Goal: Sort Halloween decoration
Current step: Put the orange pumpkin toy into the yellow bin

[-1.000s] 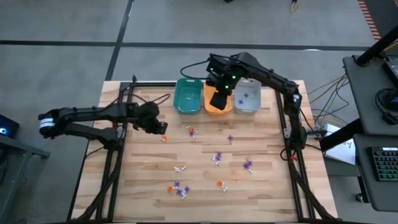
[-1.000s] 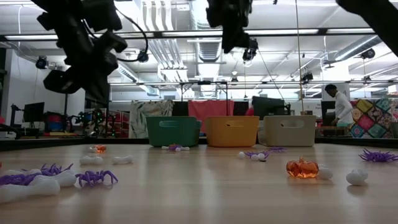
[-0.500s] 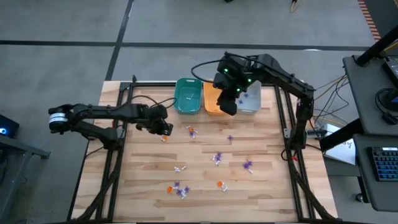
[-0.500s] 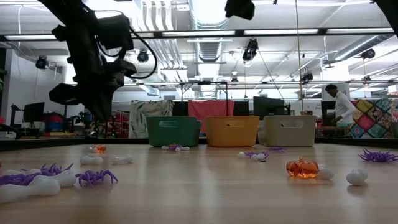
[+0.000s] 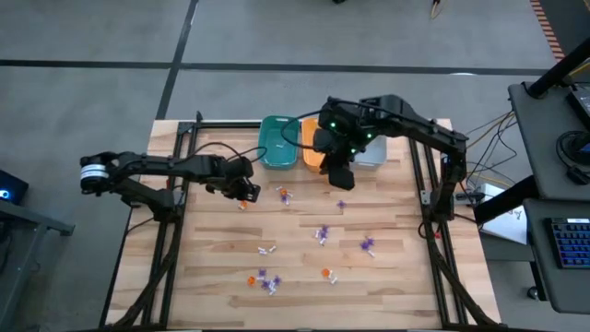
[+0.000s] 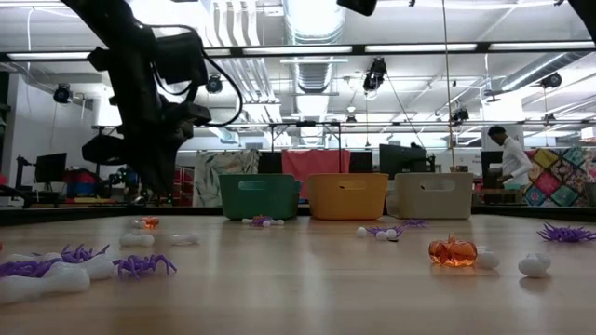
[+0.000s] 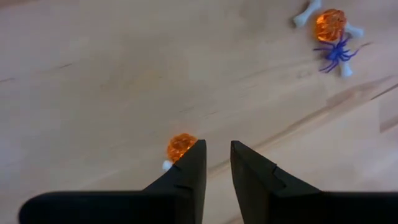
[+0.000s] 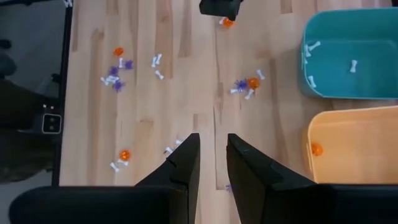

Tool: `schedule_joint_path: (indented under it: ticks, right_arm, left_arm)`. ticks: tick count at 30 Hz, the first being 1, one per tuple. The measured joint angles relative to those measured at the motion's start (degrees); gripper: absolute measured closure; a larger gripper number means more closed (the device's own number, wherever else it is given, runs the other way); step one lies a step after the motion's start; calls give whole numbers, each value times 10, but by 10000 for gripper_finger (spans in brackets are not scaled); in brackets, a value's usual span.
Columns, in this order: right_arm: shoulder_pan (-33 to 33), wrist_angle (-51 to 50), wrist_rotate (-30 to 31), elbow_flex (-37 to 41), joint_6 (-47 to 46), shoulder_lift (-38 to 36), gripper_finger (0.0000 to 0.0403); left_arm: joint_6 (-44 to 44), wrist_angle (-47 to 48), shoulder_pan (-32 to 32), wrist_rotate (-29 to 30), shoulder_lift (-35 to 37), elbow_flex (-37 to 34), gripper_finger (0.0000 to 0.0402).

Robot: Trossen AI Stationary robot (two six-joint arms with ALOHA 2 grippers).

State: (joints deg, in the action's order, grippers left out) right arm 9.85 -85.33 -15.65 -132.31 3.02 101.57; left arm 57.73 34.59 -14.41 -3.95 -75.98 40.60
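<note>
L gripper (image 7: 217, 163) beside orange pumpkin (image 7: 180, 147); bone (image 7: 166, 165) touching it.

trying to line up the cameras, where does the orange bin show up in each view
High view: the orange bin sits at the table's far edge, partly under the right arm.
Low view: the orange bin stands centre, at the far end of the table.
Left wrist view: not in it.
Right wrist view: the orange bin is at the lower right.
Shared landmark: the teal bin beside it, also seen low and from the right wrist.
</note>
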Motion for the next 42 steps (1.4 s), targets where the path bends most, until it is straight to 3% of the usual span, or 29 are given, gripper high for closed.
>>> schedule_joint_path:
  ticks: [15, 31, 42]
  right_arm:
    - [-1, 39, 2, 73, -27, -31, 333]
    - [-1, 69, 2, 151, -37, -32, 335]
    - [-1, 73, 2, 162, -41, -33, 334]
  left_arm:
    - [-1, 7, 21, 4, -45, 0, 263]
    - [-2, -1, 40, 36, -79, 0, 260]
    - [-17, -17, 41, 50, -79, 0, 260]
